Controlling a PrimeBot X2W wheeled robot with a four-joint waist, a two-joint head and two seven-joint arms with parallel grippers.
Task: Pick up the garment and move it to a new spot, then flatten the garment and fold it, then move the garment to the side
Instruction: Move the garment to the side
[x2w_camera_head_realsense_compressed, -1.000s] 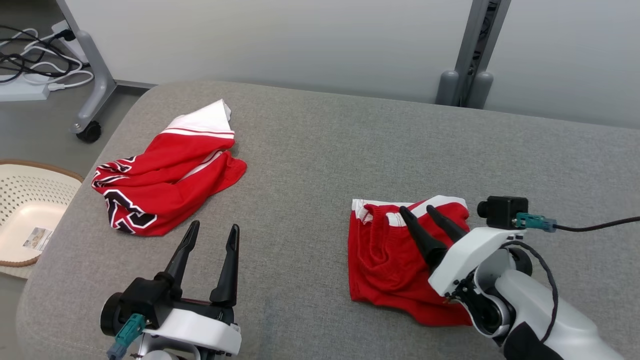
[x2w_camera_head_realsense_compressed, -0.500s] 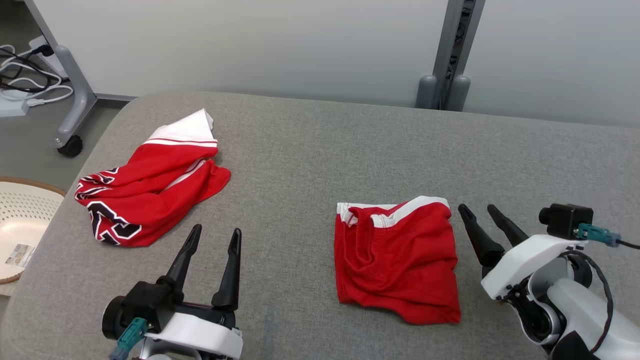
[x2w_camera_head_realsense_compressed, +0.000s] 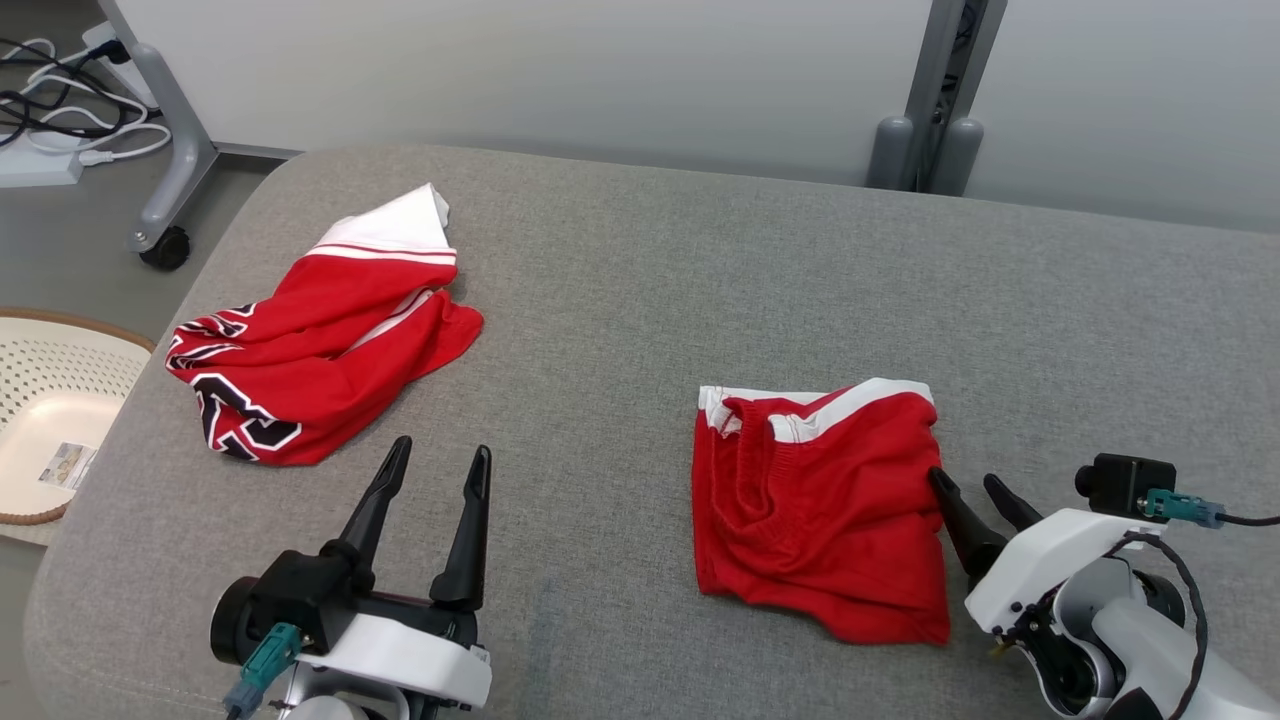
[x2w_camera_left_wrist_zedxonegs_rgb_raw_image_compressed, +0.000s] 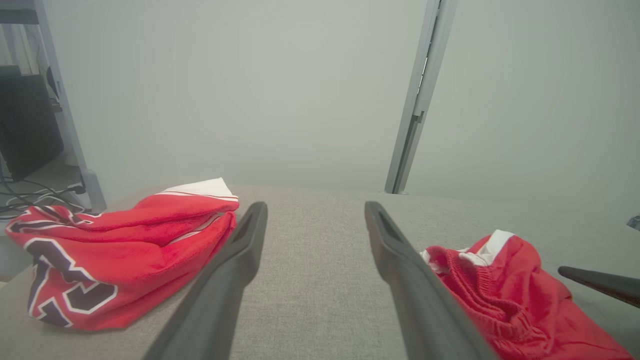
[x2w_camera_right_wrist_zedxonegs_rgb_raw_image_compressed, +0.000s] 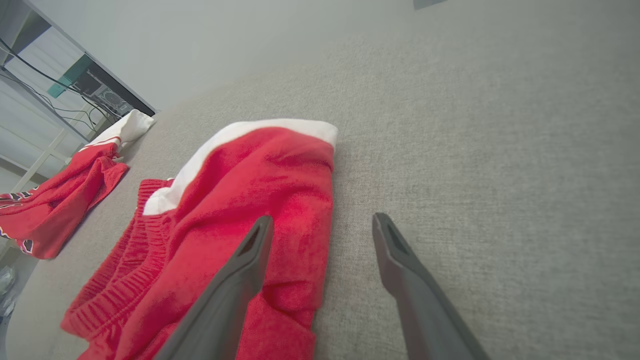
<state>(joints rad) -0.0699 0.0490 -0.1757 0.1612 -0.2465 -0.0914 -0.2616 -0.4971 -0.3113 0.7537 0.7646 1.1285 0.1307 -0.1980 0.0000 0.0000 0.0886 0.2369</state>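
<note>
Coming off the top of the folded red shorts (x2w_camera_head_realsense_compressed: 815, 510) over the last second, our right gripper (x2w_camera_head_realsense_compressed: 963, 480) is now sitting low at their right-hand edge. The head camera has been swinging too, so we are not reading the shift of the whole picture as cloth moving. Our left gripper (x2w_camera_head_realsense_compressed: 442, 447) is keeping its place with nothing between its fingers.

Both pairs of fingers are standing spread wide and released, gripping nothing. In the right wrist view the shorts (x2w_camera_right_wrist_zedxonegs_rgb_raw_image_compressed: 240, 200) are lying mostly to the left of our right gripper (x2w_camera_right_wrist_zedxonegs_rgb_raw_image_compressed: 322, 220): the left finger is reaching over the red hem, the right finger is over bare grey cushion (x2w_camera_right_wrist_zedxonegs_rgb_raw_image_compressed: 475, 150), and the cloth's edge is running up between them. We cannot tell whether the left finger is touching the fabric. From the left gripper (x2w_camera_left_wrist_zedxonegs_rgb_raw_image_compressed: 312, 205), the shorts (x2w_camera_left_wrist_zedxonegs_rgb_raw_image_compressed: 500, 280) are lying off to the right of its fingers and a crumpled red jersey (x2w_camera_left_wrist_zedxonegs_rgb_raw_image_compressed: 125, 240) off to the left, both well apart from it. A pale basket (x2w_camera_head_realsense_compressed: 100, 335) is standing further left, off the cushion.

We are judging the fold as done and the step in hand as taking the shorts aside. To do that well, we should be sliding one finger under all the layers at this edge and closing on the full stack, not just the top ply. Pinching near the middle of the edge and dragging low and slowly should be keeping the fold from opening.
</note>
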